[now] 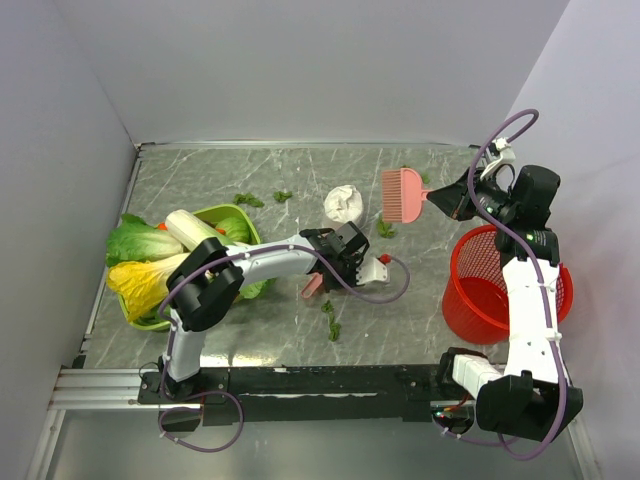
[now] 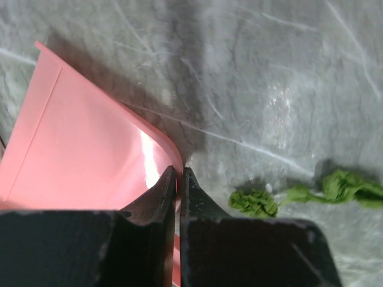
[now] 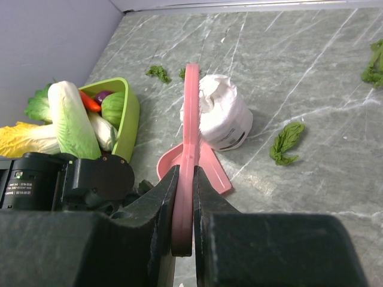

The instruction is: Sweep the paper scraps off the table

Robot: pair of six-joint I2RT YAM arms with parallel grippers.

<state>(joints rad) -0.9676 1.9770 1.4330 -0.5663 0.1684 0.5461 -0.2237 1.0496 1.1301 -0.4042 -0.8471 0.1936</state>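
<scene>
The left end effector, its fingers pinched together on the rim of the pink dustpan, holds the pan near the middle of the tabletop; whether the pan rests on the surface cannot be told. The nearest paper scraps lie on bare marble just beside the pan, outside its rounded corner, on the side toward the arm bases. Another scrap sits between pan and brush, and more are scattered toward the far edge. The right end effector, clamped on the handle of the pink brush, hangs well apart at the far right. The handle's long axis runs across the tabletop, head toward the left arm. The brush probably has to come inward and toward the near edge to drive those scraps panward.
</scene>
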